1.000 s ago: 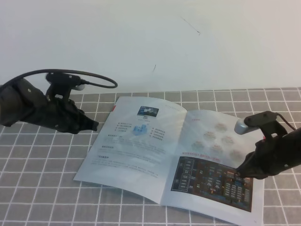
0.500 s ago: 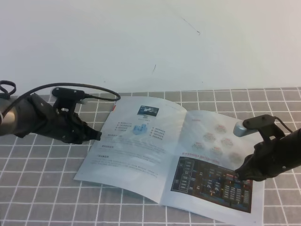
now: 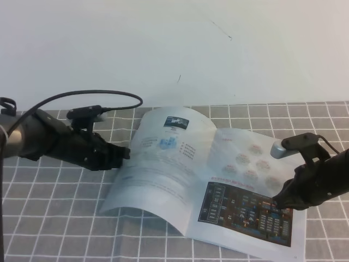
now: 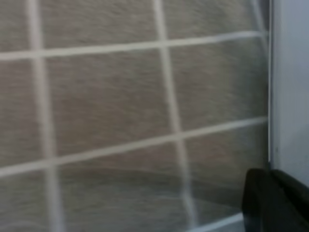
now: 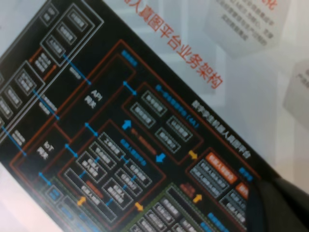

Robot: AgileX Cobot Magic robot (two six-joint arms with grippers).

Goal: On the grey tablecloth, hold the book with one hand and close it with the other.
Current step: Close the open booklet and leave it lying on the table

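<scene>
The book (image 3: 180,164) lies open on the grey tablecloth (image 3: 49,202). Its left page (image 3: 158,158) bows upward, with its outer edge lifted off the cloth. My left gripper (image 3: 126,154) comes in from the left, looks shut, and its tip touches that raised edge. In the left wrist view I see the cloth (image 4: 106,106), the white page edge (image 4: 289,82) and a black fingertip (image 4: 275,203). My right gripper (image 3: 276,201) also looks shut, and its tip presses on the dark chart (image 3: 245,210) of the right page. The chart (image 5: 111,145) fills the right wrist view.
A white wall (image 3: 174,49) rises right behind the cloth. A black cable (image 3: 82,98) loops above the left arm. The cloth reaches past the book on both sides and toward the front edge.
My left gripper has moved right to the book's left edge, and the left page has risen from flat into an arch. The right gripper stays pressed on the chart.
</scene>
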